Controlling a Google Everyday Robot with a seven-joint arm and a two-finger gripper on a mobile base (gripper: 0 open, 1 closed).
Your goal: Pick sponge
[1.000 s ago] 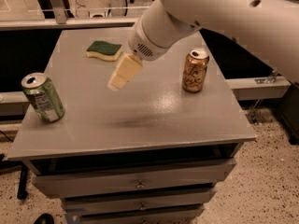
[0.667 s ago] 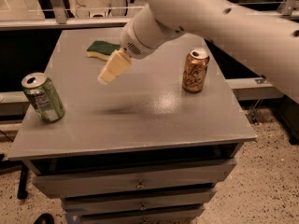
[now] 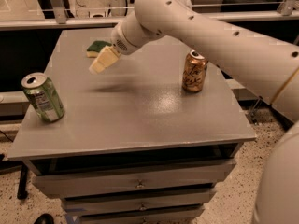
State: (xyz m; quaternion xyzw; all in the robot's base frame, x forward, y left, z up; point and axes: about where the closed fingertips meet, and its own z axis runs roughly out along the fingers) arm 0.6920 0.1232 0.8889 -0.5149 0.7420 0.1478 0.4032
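The sponge lies flat at the far left of the grey table. Its dark green top faces up over pale yellow foam, and its right end is hidden behind my gripper. My gripper hangs above the table just in front of and to the right of the sponge, its pale yellow fingers pointing down and to the left. It holds nothing that I can see.
A green can stands near the table's left edge. An orange-brown can stands at the right of the middle. My white arm crosses over the table's far right. Drawers sit under the tabletop.
My gripper has moved left and toward the far side of the table, closing in on the sponge. The sponge and both cans have not moved.
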